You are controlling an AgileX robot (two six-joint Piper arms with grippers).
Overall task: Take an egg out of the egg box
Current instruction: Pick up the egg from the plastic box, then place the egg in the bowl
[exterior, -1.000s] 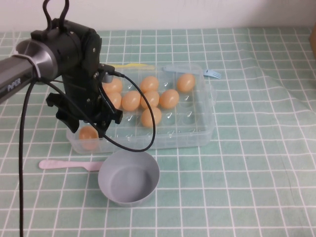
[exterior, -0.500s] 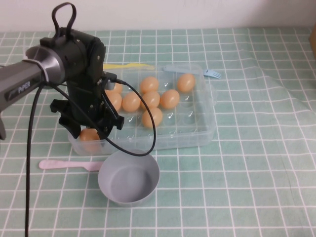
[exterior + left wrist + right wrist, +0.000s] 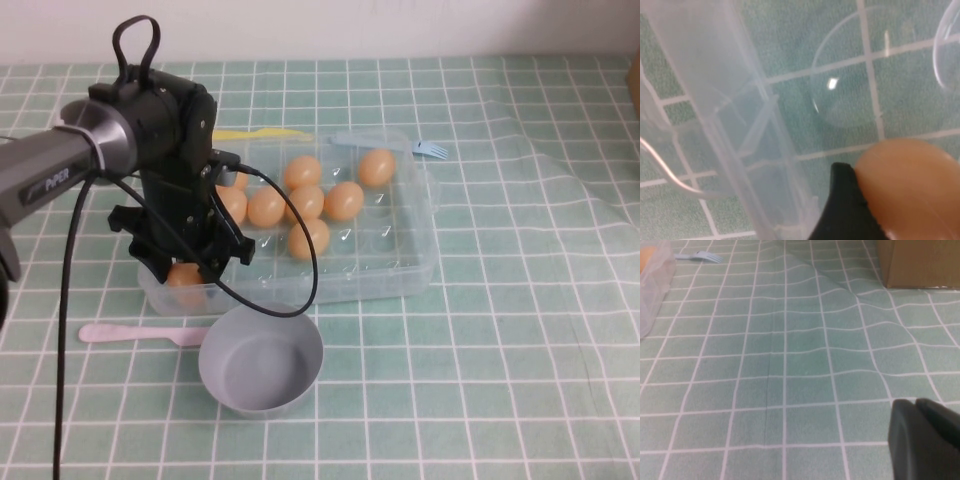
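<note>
In the near-left corner cell of the egg box (image 3: 400,262), the egg (image 3: 184,274) is flanked by the left gripper (image 3: 187,268); grasp undeterminable. Right gripper (image 3: 925,440) is parked over the tablecloth (image 3: 790,365).

A: Surface? 
B: Table covered by a green cloth (image 3: 520,330) with a white grid; cloth rumpled into folds toward the far right.

A: Behind it? 
B: Plain white wall (image 3: 400,25). Brown cardboard box (image 3: 920,262) at the far right edge. Light even.
</note>
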